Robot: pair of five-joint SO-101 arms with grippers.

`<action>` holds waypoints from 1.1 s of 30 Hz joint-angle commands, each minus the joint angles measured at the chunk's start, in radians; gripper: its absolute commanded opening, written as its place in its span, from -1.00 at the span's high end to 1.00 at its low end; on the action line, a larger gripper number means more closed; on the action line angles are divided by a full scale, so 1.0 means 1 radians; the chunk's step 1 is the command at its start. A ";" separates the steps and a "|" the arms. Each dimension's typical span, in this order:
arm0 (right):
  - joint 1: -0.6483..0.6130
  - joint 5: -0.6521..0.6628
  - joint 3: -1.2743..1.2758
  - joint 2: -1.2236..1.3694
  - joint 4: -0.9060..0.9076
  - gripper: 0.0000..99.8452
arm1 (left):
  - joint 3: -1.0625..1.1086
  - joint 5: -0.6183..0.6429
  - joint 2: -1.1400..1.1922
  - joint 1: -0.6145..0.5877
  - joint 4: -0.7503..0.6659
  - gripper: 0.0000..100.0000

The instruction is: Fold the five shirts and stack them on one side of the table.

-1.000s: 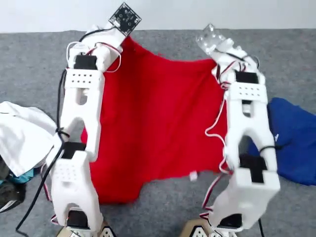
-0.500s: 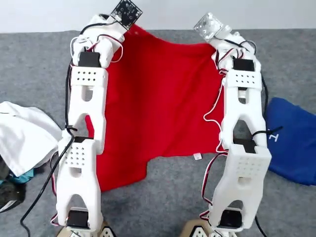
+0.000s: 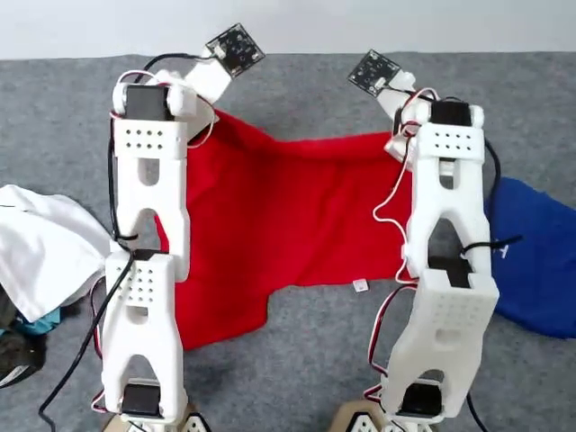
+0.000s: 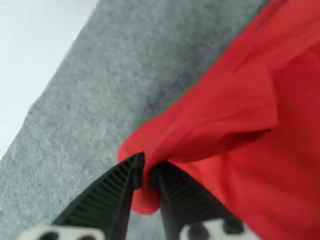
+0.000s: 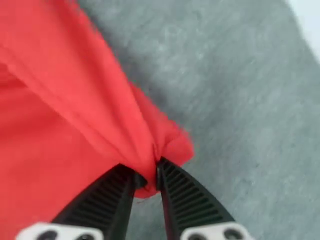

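The soft red fabric shirt (image 3: pixel 288 234), spread mid-table, has had its far edge drawn nearer. At 11 and 1 o'clock, the left gripper (image 4: pixel 147 165) and right gripper (image 5: pixel 146 172) each pinch a corner; carrying both level should land the fold square.

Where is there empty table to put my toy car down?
Bare grey table lies along the far edge past the red shirt, and near the front between the two arms. The middle is covered by the red shirt; the white shirt crowds the left, the blue shirt the right.
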 commanded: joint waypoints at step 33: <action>-0.033 -0.068 -0.239 -0.883 0.394 0.98 | -0.303 -0.028 -0.795 -0.068 -0.190 0.99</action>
